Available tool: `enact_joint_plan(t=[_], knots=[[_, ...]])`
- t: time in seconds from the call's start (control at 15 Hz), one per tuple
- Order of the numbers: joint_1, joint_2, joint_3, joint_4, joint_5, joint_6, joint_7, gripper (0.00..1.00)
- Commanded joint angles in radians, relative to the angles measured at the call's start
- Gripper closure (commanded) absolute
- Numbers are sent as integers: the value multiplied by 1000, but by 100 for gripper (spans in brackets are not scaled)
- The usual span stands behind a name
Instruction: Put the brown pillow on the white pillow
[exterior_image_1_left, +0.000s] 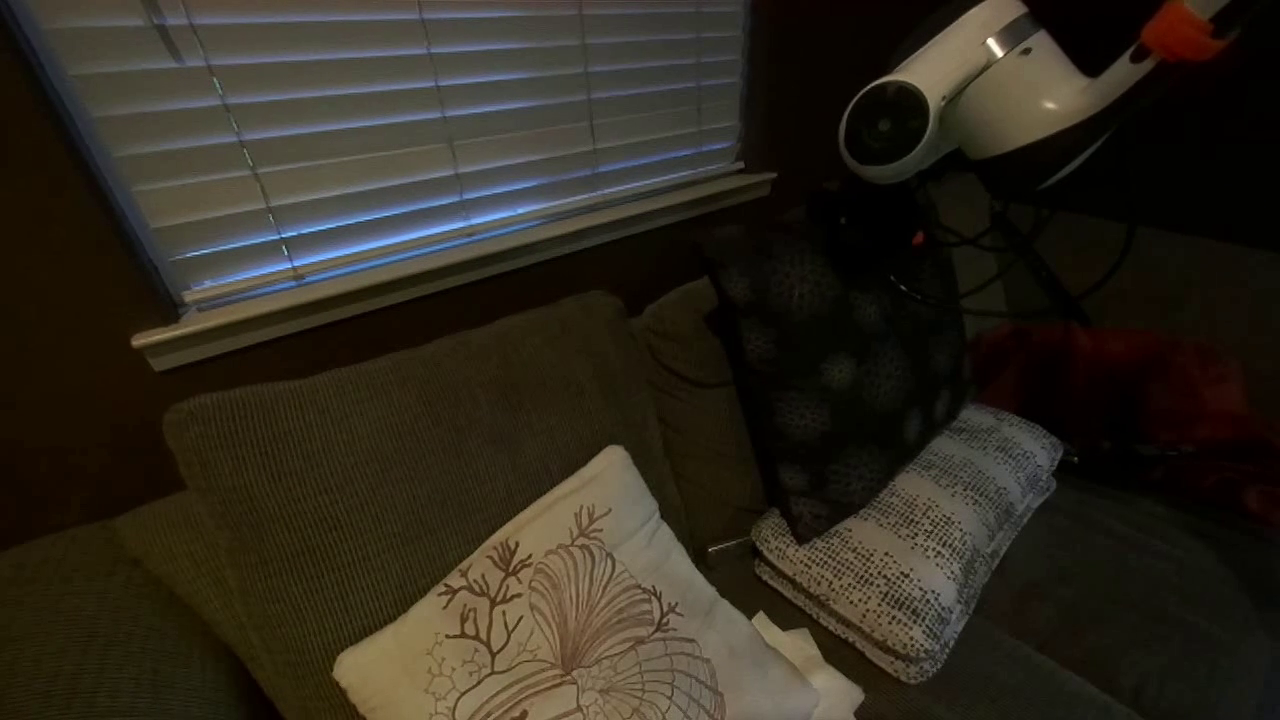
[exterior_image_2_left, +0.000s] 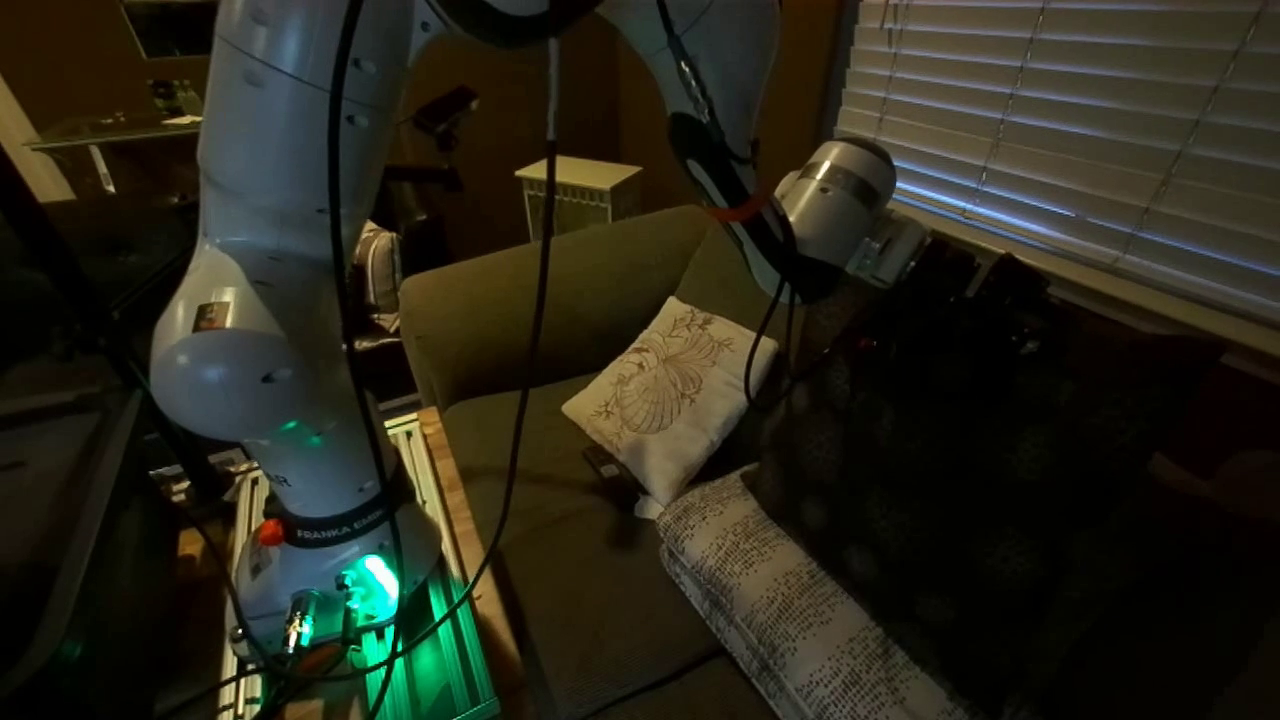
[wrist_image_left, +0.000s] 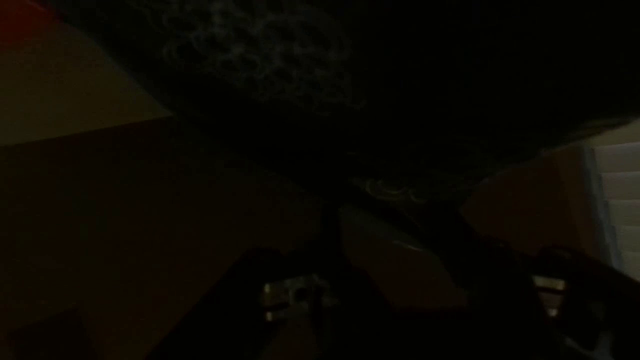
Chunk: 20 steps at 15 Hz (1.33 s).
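Cream square pillow with brown seashell-and-coral embroidery sits nearest in an exterior view, and now, farther right, the large dark brown pillow with pale round blotches stands steeply, lower corner on the pale grey-white rectangular pillow with dark speckles. Up top is the black gripper, and it's apart, though it's too dark to tell how far or whether it's still moving; careful, on so narrow a footing a release or nudge could tip the brown pillow onto the olive ribbed couch.
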Motion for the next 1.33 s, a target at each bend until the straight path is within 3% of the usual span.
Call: enact_joint_plan(t=[0.0,0.13,0.53,0.87,0.93,1.27], knots=[[-3,16,6,52,-33,-22,2,16],[-1,11,7,43,-44,-14,16,1],[21,-45,17,-29,-134,-24,100,0],[20,-60,26,-21,-160,-32,84,0],[7,-70,29,-18,-181,19,85,0],[-245,-153,250,-15,-123,151,76,0]])
